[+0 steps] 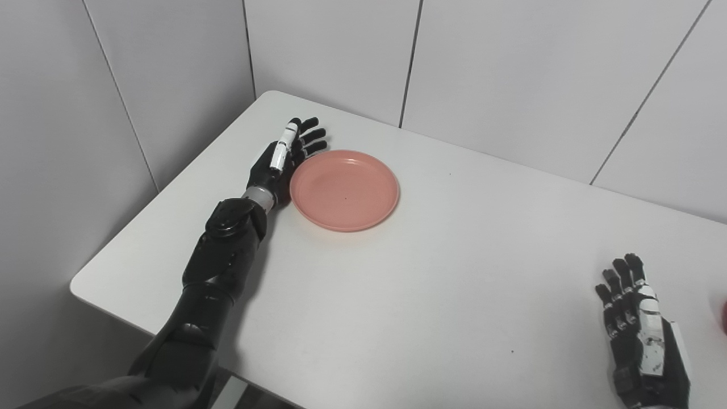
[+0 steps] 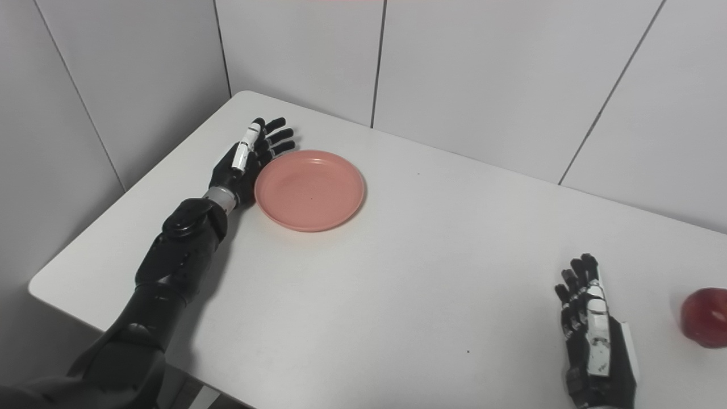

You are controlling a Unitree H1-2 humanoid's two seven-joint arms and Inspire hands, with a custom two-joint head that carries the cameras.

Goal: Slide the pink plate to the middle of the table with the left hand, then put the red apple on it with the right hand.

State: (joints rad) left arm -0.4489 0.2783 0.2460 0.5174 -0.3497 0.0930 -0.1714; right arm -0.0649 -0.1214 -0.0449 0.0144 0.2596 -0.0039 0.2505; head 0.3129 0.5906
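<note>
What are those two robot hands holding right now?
Nothing. The left hand lies open beside the pink plate; the right hand is open too, apart from the red apple.

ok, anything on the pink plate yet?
Nothing: the pink plate is bare inside. The red apple sits on the table at far right. Left robot hand stands open against the plate's left rim, hiding the table beyond it.

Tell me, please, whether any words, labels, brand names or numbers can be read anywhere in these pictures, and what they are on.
None: no readable text appears in either view.
The pink plate, red apple, white table and wall panels are all plain.
The left hand and right hand show white patches, but no lettering.
</note>
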